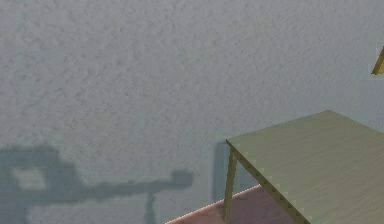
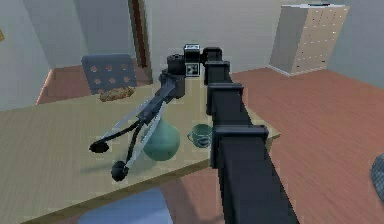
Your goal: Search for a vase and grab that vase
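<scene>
Vase [image 2: 162,146], round and teal, stands upright on the table [image 2: 55,135] near its robot-side edge, beside a small cup [image 2: 200,133]; it looks reachable there. Your arm [image 2: 235,130] stretches over the table, with the gripper [image 2: 108,158] slanting down alongside the vase. It holds nothing.

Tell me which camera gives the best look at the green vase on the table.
The arm side view: the round green vase stands on the table near the gripper, its body plain to see. The forward view faces a wall and a tabletop corner.
</scene>
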